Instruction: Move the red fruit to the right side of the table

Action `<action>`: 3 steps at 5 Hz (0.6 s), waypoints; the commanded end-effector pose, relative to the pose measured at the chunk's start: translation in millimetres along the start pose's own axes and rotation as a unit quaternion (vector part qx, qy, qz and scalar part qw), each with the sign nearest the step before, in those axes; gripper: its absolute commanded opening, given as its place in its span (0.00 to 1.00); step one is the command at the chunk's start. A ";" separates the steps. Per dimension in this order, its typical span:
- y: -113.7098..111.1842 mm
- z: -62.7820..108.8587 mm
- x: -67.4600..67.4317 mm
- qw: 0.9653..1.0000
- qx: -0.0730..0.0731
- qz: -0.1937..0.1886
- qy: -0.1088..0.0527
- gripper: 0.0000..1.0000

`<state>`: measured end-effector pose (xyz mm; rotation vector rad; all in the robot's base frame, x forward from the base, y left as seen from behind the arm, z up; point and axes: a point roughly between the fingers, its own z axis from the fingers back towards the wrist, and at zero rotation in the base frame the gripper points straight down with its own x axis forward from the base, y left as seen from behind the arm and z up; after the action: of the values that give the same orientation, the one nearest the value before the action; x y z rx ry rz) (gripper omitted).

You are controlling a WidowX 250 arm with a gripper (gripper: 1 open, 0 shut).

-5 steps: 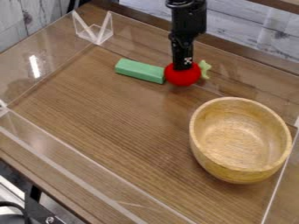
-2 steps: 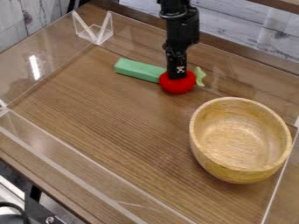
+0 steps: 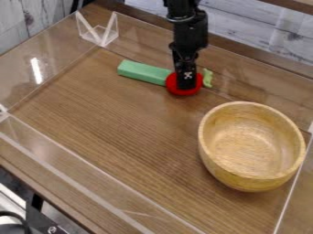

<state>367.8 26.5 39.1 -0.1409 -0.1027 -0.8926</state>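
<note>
On the acrylic-walled wooden desk [image 3: 110, 128], the pincer [image 3: 185, 80] points straight down onto the red fruit [image 3: 184, 84] beside the green block [image 3: 143, 69], its spread impossible to tell.

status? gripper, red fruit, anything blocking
Gripper straight down on the red fruit, fingers' state unclear. Fruit on table, beside green block. Wooden bowl occupies right side.

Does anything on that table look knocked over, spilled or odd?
Nothing stands out. The wooden bowl sits upright and empty, the green block lies flat, and the red fruit rests on the table right under the claw.
</note>
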 end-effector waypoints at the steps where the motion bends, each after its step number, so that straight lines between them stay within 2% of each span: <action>1: -4.8 15.9 -0.2 1.000 0.012 -0.002 -0.008 1.00; 3: -20.0 42.7 -6.0 1.000 0.024 0.001 -0.014 1.00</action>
<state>342.4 23.2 61.9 -0.1452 -0.0986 -0.8826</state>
